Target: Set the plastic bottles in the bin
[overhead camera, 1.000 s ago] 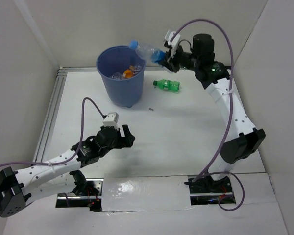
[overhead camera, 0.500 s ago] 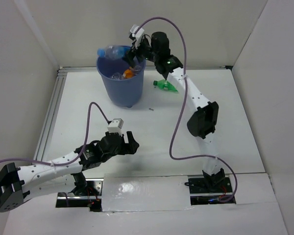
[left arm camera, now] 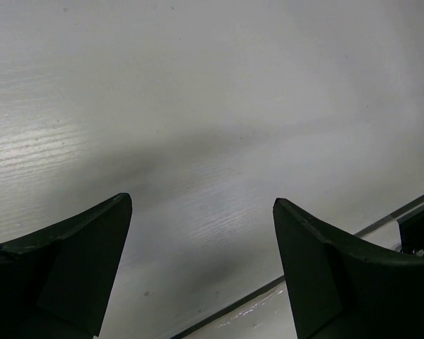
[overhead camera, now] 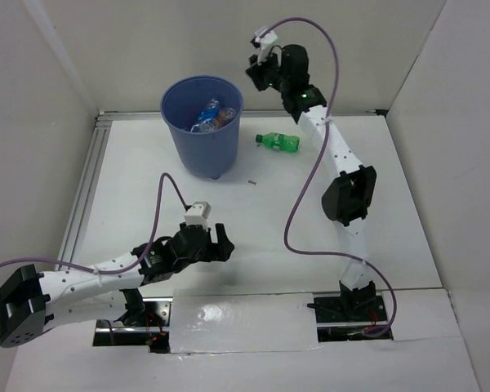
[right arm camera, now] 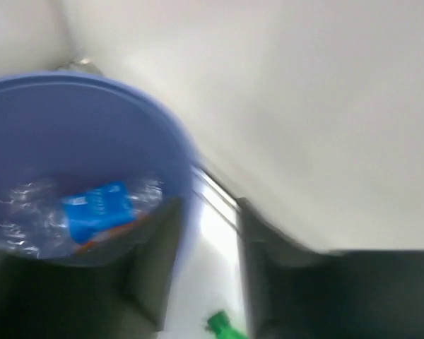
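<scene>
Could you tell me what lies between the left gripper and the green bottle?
Bare white table and, nearer the green bottle, one small dark speck; the top view shows it.

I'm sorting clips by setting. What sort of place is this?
Probably a robot lab test cell: white panels wall in a white table, a left arm and right arm are bolted at its near edge, and the props are a blue bin and a green bottle.

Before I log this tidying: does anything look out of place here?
Yes: the green bottle lies on its side on the table, just right of the bin, while other bottles lie inside it.
</scene>
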You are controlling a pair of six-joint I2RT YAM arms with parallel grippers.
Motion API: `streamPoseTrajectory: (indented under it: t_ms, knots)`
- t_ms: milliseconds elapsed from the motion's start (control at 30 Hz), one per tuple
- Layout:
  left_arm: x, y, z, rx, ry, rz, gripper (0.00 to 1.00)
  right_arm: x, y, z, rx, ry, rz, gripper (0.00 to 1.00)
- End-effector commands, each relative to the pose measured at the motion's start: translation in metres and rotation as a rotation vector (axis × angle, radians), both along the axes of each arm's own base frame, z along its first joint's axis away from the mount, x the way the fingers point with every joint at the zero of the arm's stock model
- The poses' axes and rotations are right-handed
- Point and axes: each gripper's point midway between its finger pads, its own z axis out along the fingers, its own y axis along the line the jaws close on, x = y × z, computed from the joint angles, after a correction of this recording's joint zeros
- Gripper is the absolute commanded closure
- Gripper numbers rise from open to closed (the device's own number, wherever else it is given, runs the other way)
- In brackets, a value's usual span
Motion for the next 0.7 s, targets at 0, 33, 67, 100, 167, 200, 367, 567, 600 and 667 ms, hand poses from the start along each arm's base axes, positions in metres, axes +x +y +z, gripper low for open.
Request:
streamPoseTrajectory:
  t_ms: [0,33,67,100,167,200,367,567,600,667]
  knots:
    - [0.004,-0.011,0.011,-0.050,-0.031,-0.008,0.06,0.027,-0.074,0.000,0.007,0.029,-0.175,0.86]
    - [0.004,-0.011,0.011,-0.050,-0.031,-0.008,0.06,0.035,-0.092,-0.010,-0.009,0.047,-0.204,0.92]
    - [0.004,-0.011,0.011,-0.050,-0.031,-0.008,0.06,0.039,-0.100,-0.020,-0.027,0.066,-0.217,0.97]
    - [0.004,-0.011,0.011,-0.050,-0.031,-0.008,0.06,0.042,-0.106,-0.039,-0.065,0.101,-0.211,0.98]
    - [0.005,-0.012,0.013,-0.057,-0.036,-0.008,0.06,0.048,-0.121,-0.061,-0.104,0.138,-0.209,0.82]
    - [0.005,-0.012,0.010,-0.050,-0.031,-0.008,0.06,0.048,-0.124,-0.093,-0.141,0.208,-0.191,0.67]
    - [0.004,-0.013,0.002,-0.026,-0.018,-0.021,0.06,0.033,-0.124,-0.165,-0.315,0.292,0.035,0.01]
    - [0.002,-0.014,-0.004,-0.004,0.003,-0.029,0.06,0.022,-0.134,-0.220,-0.456,0.252,0.229,0.01]
    - [0.002,-0.014,-0.004,-0.010,0.007,-0.024,0.06,0.022,-0.134,-0.226,-0.473,0.253,0.241,0.01]
    - [0.003,-0.013,-0.003,-0.008,0.003,-0.017,0.06,0.024,-0.137,-0.246,-0.520,0.258,0.260,0.01]
